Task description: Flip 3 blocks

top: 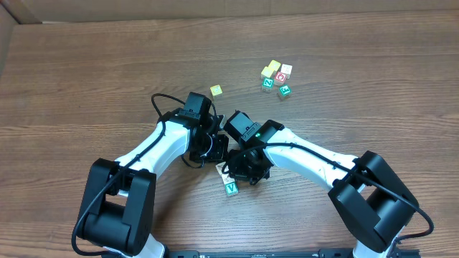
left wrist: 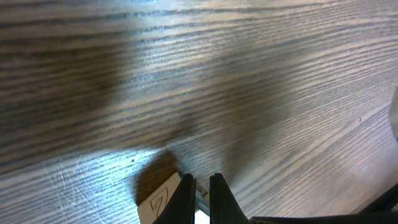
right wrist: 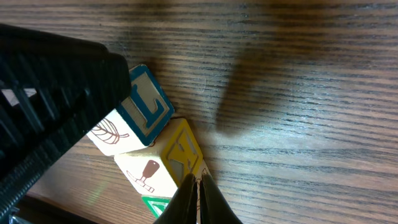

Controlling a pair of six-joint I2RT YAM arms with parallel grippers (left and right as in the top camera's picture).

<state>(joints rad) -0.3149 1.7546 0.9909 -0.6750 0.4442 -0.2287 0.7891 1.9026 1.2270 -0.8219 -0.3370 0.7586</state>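
Blue-L block (right wrist: 146, 107), green block (top: 231, 188), brown woodgrain table (top: 344, 43)

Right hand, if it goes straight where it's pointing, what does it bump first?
Probably the block with the yellow letter face, right at its tips. The shut right hand points at that block's corner; whether they already touch is hard to tell.

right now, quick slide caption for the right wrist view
Shut right gripper poised beside clustered alphabet blocks on a wood-grain table, black arm housing at left.
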